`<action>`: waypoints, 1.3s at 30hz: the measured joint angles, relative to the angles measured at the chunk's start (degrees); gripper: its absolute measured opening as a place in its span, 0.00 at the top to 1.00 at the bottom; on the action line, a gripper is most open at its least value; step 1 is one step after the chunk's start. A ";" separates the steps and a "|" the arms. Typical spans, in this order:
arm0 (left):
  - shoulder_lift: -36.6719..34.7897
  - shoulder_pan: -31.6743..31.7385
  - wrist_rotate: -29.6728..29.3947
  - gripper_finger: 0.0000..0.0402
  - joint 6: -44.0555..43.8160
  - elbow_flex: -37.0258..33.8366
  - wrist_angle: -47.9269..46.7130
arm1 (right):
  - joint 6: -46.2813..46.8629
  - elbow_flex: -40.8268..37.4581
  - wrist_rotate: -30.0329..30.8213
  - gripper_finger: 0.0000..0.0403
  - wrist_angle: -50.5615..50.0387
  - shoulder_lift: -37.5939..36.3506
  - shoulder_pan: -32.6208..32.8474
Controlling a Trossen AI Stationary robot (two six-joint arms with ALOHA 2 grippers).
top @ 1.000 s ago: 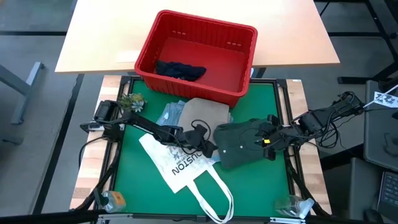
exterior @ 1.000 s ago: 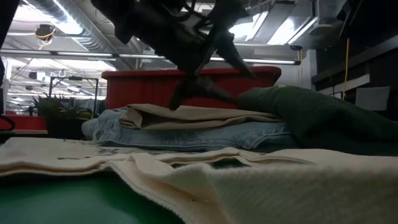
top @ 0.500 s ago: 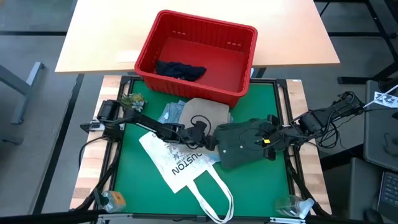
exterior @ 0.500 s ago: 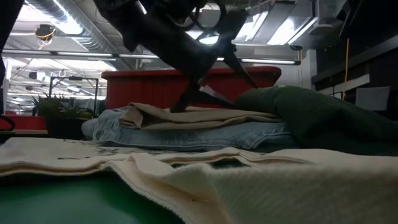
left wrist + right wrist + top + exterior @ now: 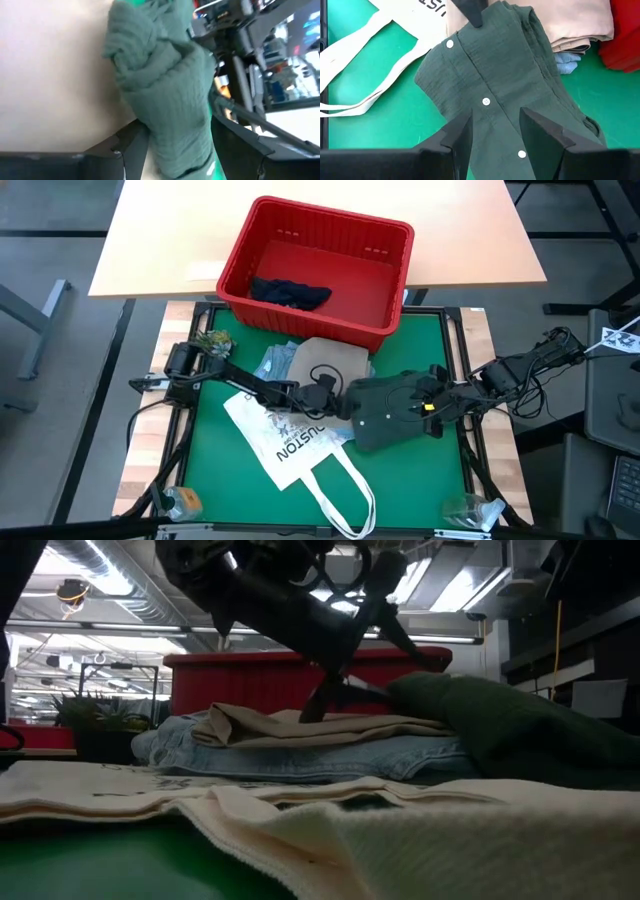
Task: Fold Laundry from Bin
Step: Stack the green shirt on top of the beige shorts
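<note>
The dark olive buttoned shirt (image 5: 385,415) lies roughly folded on the green mat, right of centre. My left gripper (image 5: 338,402) is open at its left edge, with a bunched fold (image 5: 165,100) between the fingers. My right gripper (image 5: 496,117) stands open over the shirt's right part, its fingers either side of the button placket (image 5: 486,102). Beige cloth (image 5: 330,358) rests folded on the light blue jeans (image 5: 272,363). A dark navy garment (image 5: 290,292) lies in the red bin (image 5: 330,215). My left gripper comes nearly level from the table's left at the shirt's bunched left edge (image 5: 172,145), which fills the gap between its open fingers; I cannot tell whether the fingers touch it. My right gripper slants down over the placket; I cannot tell whether its fingers (image 5: 540,132) touch the cloth.
The white "HOUSTON" tote bag (image 5: 285,442) is spread on the mat's near left, handles toward the near edge. The bin straddles the mat's far edge and a tan table (image 5: 150,250). A small plant (image 5: 212,340) stands at the far left corner.
My left gripper has gone toward the table's right edge, over the beige cloth to the shirt's left edge, rolling somewhat on the way. Its fingers have stayed open. The shirt and the right arm have kept still.
</note>
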 joint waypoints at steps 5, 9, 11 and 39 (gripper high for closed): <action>0.00 0.89 -0.33 0.51 -0.02 0.00 0.39 | 0.02 0.00 0.00 0.59 2.80 0.00 0.00; 0.00 1.10 -0.13 0.60 -0.01 0.00 0.97 | 0.02 0.00 0.00 0.59 5.86 0.00 0.00; 0.00 1.10 0.74 0.64 0.00 0.00 1.18 | 0.02 0.00 0.00 0.59 6.65 0.00 0.00; -5.02 2.50 4.70 0.99 4.04 -0.02 0.78 | 0.04 0.02 -0.96 0.59 8.68 0.00 0.00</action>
